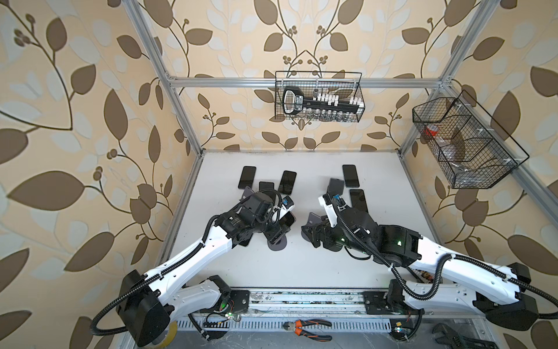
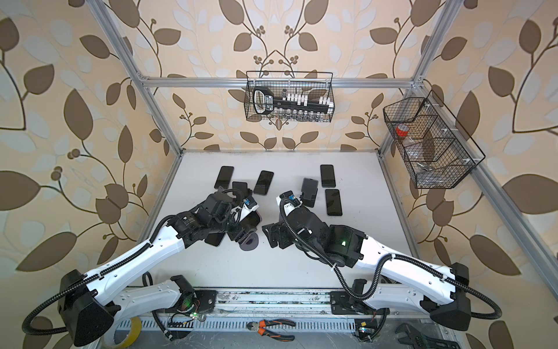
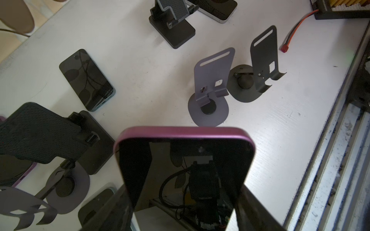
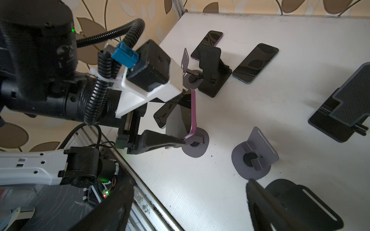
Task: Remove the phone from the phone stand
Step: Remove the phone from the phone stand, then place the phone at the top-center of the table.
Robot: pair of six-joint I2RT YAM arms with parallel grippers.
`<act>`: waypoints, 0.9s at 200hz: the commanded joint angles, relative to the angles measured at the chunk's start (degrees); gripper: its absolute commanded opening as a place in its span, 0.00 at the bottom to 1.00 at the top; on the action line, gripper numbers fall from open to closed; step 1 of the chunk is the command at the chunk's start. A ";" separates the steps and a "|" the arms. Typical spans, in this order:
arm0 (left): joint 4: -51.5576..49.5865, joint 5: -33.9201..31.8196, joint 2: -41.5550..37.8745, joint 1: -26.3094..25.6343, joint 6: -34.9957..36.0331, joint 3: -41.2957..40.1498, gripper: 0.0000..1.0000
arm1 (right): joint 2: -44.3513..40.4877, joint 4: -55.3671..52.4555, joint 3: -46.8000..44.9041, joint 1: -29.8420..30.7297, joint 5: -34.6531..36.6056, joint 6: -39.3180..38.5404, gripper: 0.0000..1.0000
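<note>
Clamps the pink-rimmed phone (image 3: 186, 160) by its two long edges in the left gripper (image 3: 185, 202), jaws closed tight against both sides, dark screen turned toward the wrist lens. Holds it tilted directly over the grey round-base stand (image 4: 197, 150), lower corner down at the stand's lip; cannot tell whether touching there or just clear. Finds the right gripper (image 4: 189, 181) just beside the stand, on the right arm's side, jaws spread wide with nothing between them, hanging above the white table (image 4: 220, 112). Finds a second grey stand (image 4: 254, 156), bare, near the round-base stand on that same side, and a darker stand (image 4: 306, 200) just beyond it, partly under one right finger. Beyond the round-base stand, toward the back wall, finds a black block stand (image 4: 212, 68) with a third grey stand (image 4: 190, 77) right beside it, and a dark phone (image 4: 255, 63) lying flat, screen up, apart from both. In both top views, hides most of the held phone under the left wrist, with only the stand's round foot showing below the gripper.
</note>
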 commanded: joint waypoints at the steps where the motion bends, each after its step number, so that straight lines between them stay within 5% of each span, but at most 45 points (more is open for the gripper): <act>1: 1.03 -0.60 -2.53 -0.43 -0.58 3.29 0.59 | -0.88 -0.15 2.62 -0.27 1.00 -1.05 0.89; 180: -1.20 -3.35 4.44 -0.30 -2.83 18.39 0.58 | -4.96 -1.38 8.12 -3.94 7.88 -7.57 0.88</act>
